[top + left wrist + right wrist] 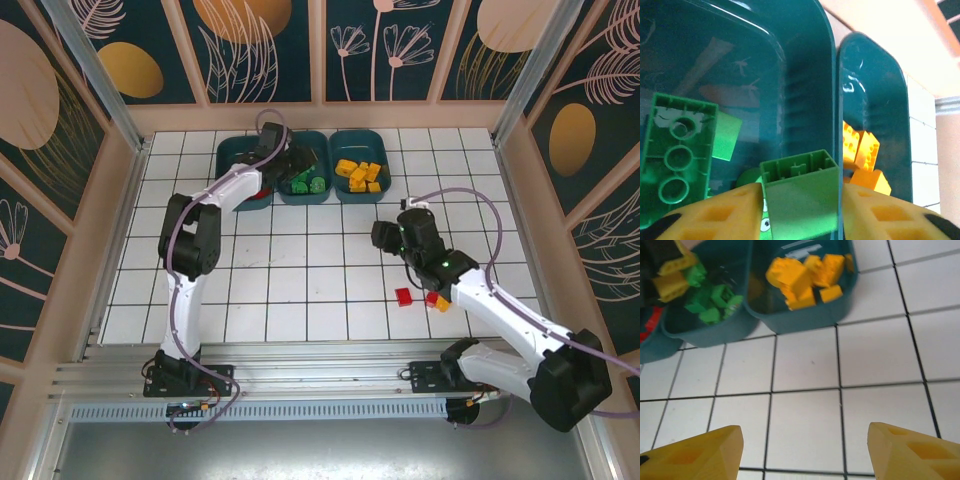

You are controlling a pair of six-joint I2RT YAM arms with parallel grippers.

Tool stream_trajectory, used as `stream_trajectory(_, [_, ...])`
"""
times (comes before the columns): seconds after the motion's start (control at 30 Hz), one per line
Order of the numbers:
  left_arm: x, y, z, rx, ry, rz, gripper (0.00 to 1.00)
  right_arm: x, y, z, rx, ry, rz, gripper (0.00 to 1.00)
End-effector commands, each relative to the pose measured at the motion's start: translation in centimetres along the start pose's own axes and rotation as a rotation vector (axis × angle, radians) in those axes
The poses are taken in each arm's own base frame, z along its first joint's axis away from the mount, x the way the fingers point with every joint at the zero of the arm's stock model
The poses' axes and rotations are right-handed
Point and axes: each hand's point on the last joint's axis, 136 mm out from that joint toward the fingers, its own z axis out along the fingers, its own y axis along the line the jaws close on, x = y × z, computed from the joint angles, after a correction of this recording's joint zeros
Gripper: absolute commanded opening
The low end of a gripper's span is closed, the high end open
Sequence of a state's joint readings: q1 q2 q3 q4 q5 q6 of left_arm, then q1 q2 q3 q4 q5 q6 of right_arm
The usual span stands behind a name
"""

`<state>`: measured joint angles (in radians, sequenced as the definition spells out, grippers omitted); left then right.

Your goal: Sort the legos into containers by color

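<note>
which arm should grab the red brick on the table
Right: the right gripper is open and near the red brick; the left gripper is over the middle tub, a green brick between its fingers.

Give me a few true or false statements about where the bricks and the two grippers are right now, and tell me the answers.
1. The yellow-orange bricks lie in the right-hand tub of the three. True.
2. The right gripper grips a red brick. False: its fingers stand apart with bare tile between them.
3. A green brick sits between the fingers of the left gripper, above the middle tub. True.
4. Every brick is already in a tub. False: a red brick and a loose yellow-orange brick lie on the tiles near the right arm.
</note>
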<state>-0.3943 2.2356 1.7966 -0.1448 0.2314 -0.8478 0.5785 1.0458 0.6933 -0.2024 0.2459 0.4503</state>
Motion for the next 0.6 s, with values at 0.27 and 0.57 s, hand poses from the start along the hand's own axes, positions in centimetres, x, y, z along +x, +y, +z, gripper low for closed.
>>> stream_trajectory(0.27, [0.0, -6.5, -4.1, 0.193, -0.014, 0.057, 0.60, 6.1, -5.1, -1.5, 0.204, 0.217, 0.160, 0.69])
stream_trajectory(0.57, [4.0, -8.4, -13.7, 0.402, -0.063, 0.121, 0.70, 12.7, -6.0, -1.3, 0.227, 0.450, 0.254, 0.68])
